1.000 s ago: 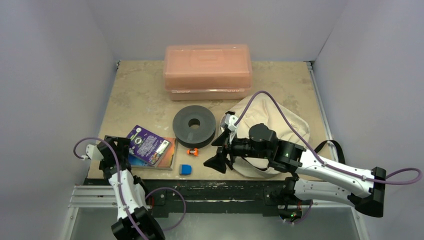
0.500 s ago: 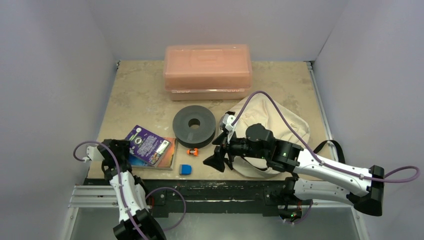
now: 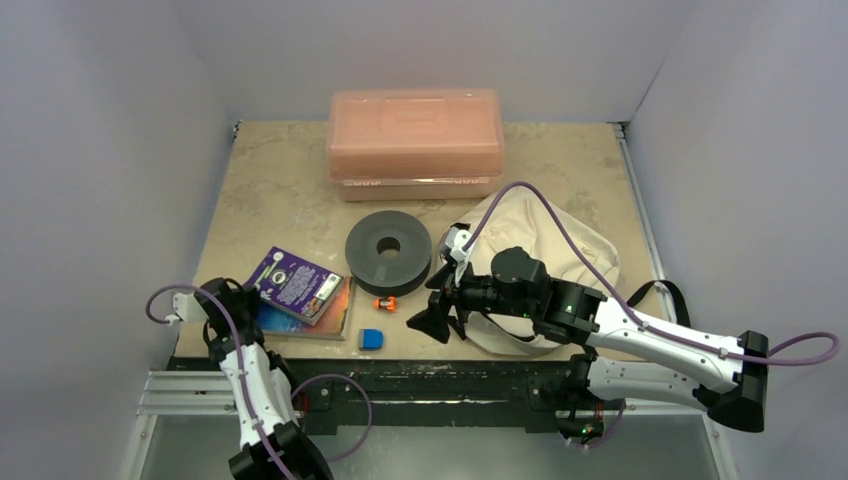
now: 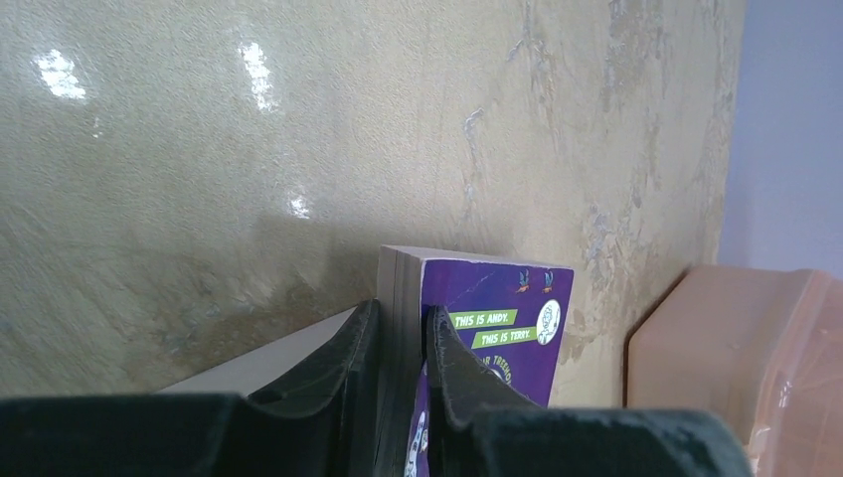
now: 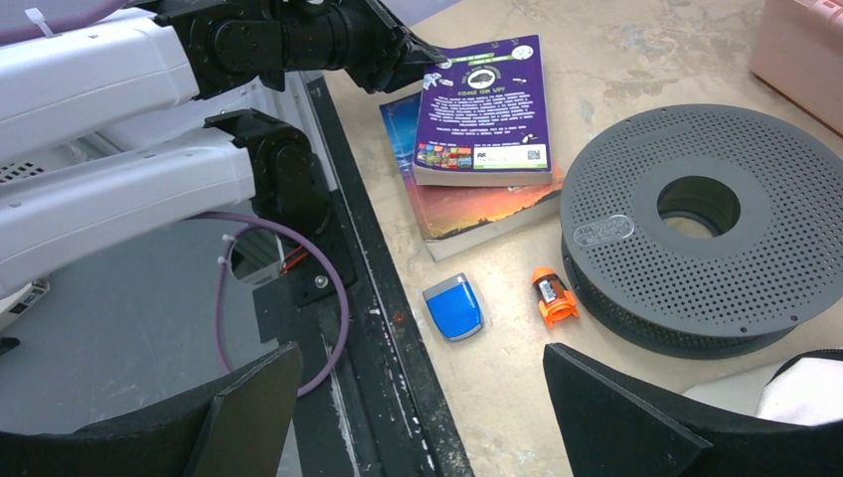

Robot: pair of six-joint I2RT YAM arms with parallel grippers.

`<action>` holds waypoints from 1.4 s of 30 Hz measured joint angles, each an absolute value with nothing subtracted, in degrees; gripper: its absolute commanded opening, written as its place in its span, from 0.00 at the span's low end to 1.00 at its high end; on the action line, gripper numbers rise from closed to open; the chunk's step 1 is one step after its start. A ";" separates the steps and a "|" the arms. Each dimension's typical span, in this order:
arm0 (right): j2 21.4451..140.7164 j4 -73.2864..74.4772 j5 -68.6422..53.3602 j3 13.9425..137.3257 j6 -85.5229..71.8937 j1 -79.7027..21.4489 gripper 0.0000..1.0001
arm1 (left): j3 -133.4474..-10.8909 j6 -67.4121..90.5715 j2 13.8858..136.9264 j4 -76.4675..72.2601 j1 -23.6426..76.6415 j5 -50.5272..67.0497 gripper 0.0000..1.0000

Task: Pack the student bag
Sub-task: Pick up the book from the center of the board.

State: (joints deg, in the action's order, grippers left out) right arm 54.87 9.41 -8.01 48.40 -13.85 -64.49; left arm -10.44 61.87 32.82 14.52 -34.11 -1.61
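Note:
The cream student bag point(image 3: 566, 247) lies at the right of the table, partly under my right arm; a corner of it point(image 5: 807, 390) shows in the right wrist view. My left gripper point(image 3: 249, 294) point(image 4: 403, 323) is shut on the near edge of a purple book point(image 3: 298, 283) point(image 4: 502, 318) point(image 5: 482, 99). That book rests on a second book with an orange cover point(image 3: 322, 316) point(image 5: 479, 207). My right gripper point(image 3: 441, 300) point(image 5: 421, 363) hangs open above the table's front edge, with nothing between its fingers.
A grey perforated disc point(image 3: 388, 250) point(image 5: 696, 234) lies mid-table. Beside it lie a small orange item point(image 3: 385, 302) point(image 5: 553, 295) and a blue eraser point(image 3: 371, 339) point(image 5: 453, 307). A salmon-pink plastic box point(image 3: 415, 140) point(image 4: 741, 363) stands at the back.
My left gripper has closed on the purple book's edge, and the book has shifted slightly. The right arm has barely moved.

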 measured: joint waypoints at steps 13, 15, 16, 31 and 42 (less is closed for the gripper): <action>56.66 9.52 -5.96 48.40 -13.87 -64.49 0.97 | -34.00 55.24 40.51 37.56 -33.98 -8.99 0.00; 57.41 9.58 -5.39 48.40 -13.87 -64.42 0.99 | -39.00 54.81 42.35 41.43 -33.98 -10.55 0.00; 57.78 9.74 -5.02 48.40 -13.87 -64.27 0.99 | -41.25 54.37 42.52 43.11 -33.98 -11.16 0.00; 60.80 11.35 5.96 50.26 -12.73 -62.98 0.99 | -56.66 51.11 43.22 52.95 -26.04 -7.38 0.00; 63.55 -3.90 7.29 47.51 -1.43 -68.34 0.99 | -60.18 55.57 44.77 54.98 -19.14 9.85 0.00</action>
